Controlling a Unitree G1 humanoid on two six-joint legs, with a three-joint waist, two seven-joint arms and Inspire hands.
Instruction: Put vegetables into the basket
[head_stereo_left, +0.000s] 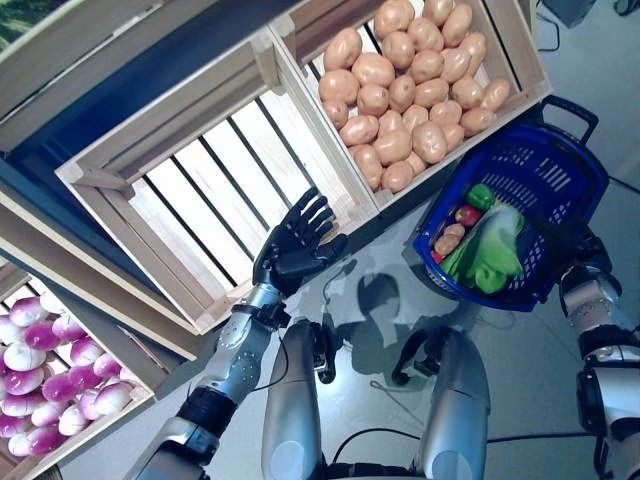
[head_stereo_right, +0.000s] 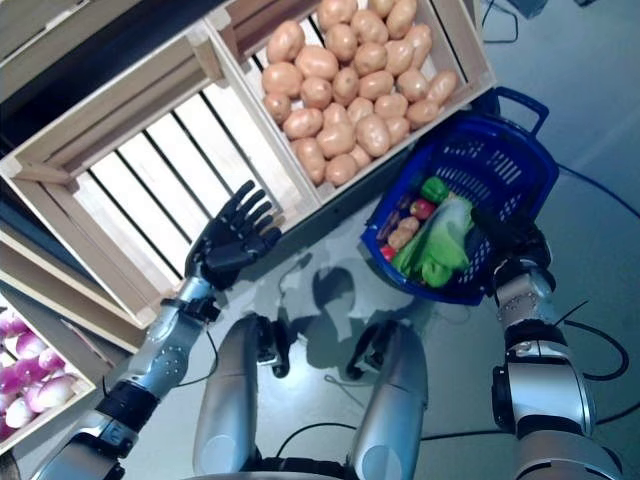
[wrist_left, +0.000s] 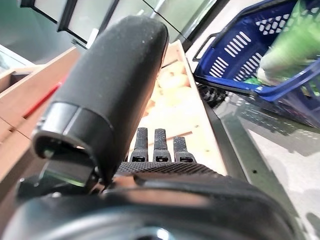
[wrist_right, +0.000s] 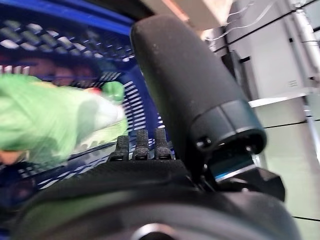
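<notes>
A blue plastic basket (head_stereo_left: 545, 160) hangs at the right, below the potato crate. In it lie a leafy green vegetable (head_stereo_left: 495, 250), a green pepper (head_stereo_left: 481, 196), a red vegetable (head_stereo_left: 467, 215) and a potato (head_stereo_left: 448, 240). My right hand (head_stereo_left: 572, 250) is at the basket's near rim, fingers spread open over the basket; in the right wrist view the hand (wrist_right: 140, 165) sits right against the blue mesh. My left hand (head_stereo_left: 295, 245) is open, fingers spread, in front of the lower edge of the empty wooden crate (head_stereo_left: 220, 190), holding nothing.
A slanted wooden crate (head_stereo_left: 520, 60) full of potatoes (head_stereo_left: 410, 90) stands at the upper right, beside the empty one. Another crate at the lower left holds purple-and-white turnips (head_stereo_left: 50, 370). Grey floor lies below.
</notes>
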